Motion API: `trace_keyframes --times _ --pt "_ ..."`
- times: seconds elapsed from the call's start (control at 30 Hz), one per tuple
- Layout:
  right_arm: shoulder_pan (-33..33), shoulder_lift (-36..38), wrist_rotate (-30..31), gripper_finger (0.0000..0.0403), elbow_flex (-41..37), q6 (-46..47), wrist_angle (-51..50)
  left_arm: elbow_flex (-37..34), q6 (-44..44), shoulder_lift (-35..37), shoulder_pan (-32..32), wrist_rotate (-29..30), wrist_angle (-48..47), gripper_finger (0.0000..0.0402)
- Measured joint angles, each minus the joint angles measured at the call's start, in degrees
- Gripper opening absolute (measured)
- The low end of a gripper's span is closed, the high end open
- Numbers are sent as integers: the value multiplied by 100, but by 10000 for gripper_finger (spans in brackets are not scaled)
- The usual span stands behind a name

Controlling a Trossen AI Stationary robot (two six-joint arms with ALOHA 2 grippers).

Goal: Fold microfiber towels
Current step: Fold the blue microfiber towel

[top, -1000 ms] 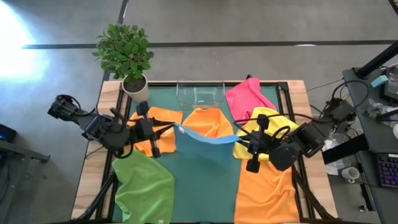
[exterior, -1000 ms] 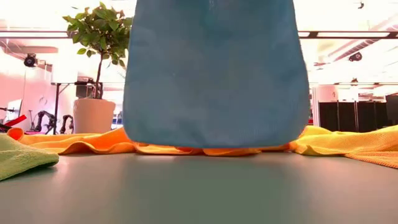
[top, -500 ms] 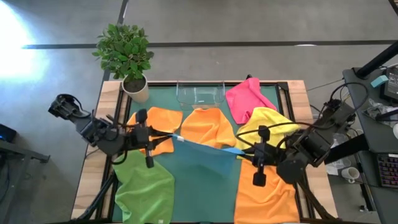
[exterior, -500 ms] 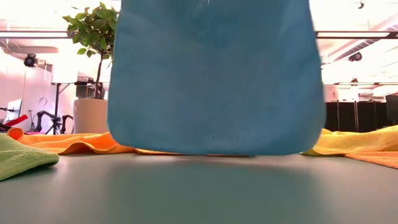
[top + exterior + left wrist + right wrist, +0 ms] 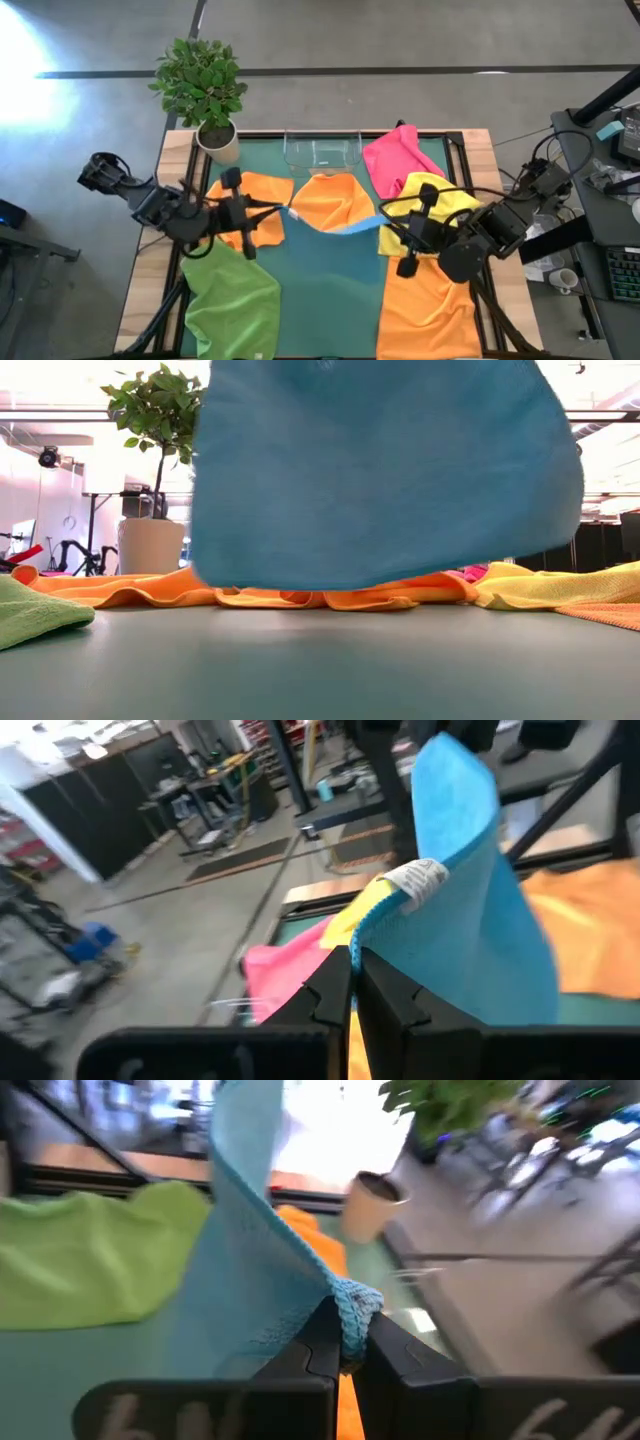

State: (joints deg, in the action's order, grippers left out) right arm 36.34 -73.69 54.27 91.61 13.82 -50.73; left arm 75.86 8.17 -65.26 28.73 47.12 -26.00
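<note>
Potted plant [image 5: 204,90] and clear tray [image 5: 322,150] behind scattered towels [image 5: 432,305].

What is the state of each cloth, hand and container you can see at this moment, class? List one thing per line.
light blue towel: lifted off the mat, hanging between both hands
left hand: shut on light blue towel corner
right hand: shut on light blue towel corner
green towel: lying rumpled, unfolded
pink towel: lying crumpled
yellow towel: crumpled, partly under the right arm
clear tray: upright, empty
</note>
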Motion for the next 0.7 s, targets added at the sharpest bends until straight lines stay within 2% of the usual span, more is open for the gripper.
trace_keyframes --times 0.1,0.27,0.37,0.53,0.7 --pt "-60 12 278 8 0 -353 77 43 144 0 -226 8 5 0" --pt "55 13 127 8 0 -483 625 118 -155 45 -197 -212 12 0" --pt "227 -21 -355 8 2 -116 746 88 -1051 68 -24 -859 4 0" --pt "565 -377 -1333 9 4 1264 771 -177 -2877 -99 403 -2054 -45 0" --pt "913 -1161 -1798 8 -14 2299 787 -448 -4363 -563 936 -2426 -5 0"
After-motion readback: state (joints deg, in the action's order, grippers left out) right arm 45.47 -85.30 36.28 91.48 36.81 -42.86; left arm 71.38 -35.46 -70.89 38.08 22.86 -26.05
